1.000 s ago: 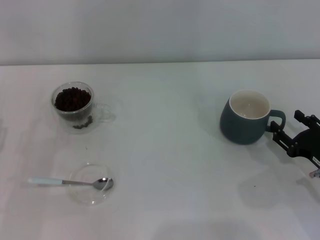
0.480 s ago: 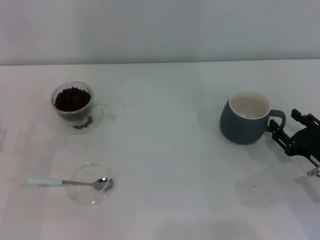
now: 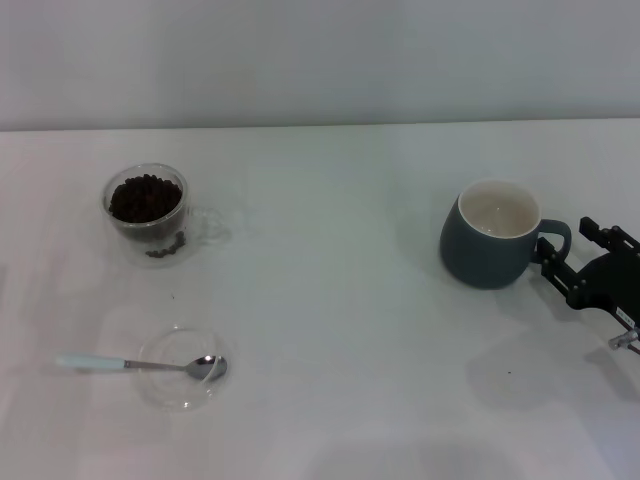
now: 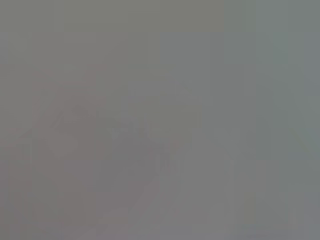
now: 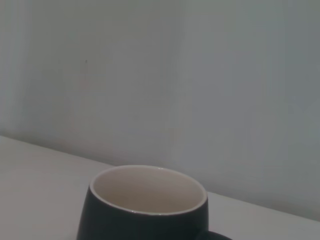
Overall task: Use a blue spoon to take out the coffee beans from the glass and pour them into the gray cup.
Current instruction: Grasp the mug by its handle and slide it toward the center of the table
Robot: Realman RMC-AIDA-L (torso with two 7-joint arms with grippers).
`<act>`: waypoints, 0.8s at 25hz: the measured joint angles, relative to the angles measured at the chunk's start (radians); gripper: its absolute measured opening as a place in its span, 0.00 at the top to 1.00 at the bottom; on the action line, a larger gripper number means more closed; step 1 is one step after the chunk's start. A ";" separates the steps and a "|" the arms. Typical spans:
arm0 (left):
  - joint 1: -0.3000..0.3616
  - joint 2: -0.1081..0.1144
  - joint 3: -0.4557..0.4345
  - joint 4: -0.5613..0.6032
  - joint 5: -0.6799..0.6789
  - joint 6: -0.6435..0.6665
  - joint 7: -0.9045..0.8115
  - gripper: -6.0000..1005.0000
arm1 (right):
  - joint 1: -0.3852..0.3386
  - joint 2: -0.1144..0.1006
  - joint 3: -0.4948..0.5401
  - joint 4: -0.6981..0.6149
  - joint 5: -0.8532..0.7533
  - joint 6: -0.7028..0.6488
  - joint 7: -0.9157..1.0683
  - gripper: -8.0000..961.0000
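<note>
Nearby, right end effector (image 3: 585, 262) beside gray cup (image 3: 490, 235) handle.

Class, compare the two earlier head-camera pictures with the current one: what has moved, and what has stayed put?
Only the right gripper has moved: it has crept slightly toward the handle of the gray cup, without taking hold of anything. The glass with its coffee beans, the blue spoon resting across the shallow clear dish, and the cup itself are unchanged. The left gripper is not in view.
</note>
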 joint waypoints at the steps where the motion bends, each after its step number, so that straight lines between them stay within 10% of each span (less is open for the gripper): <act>1: 0.001 0.000 0.000 0.000 0.000 0.000 0.000 0.28 | 0.000 0.000 0.000 0.000 0.000 0.000 0.000 0.35; 20: 0.000 -0.001 0.000 -0.001 0.000 0.002 -0.002 0.28 | -0.001 0.003 -0.003 -0.008 0.000 0.025 0.005 0.58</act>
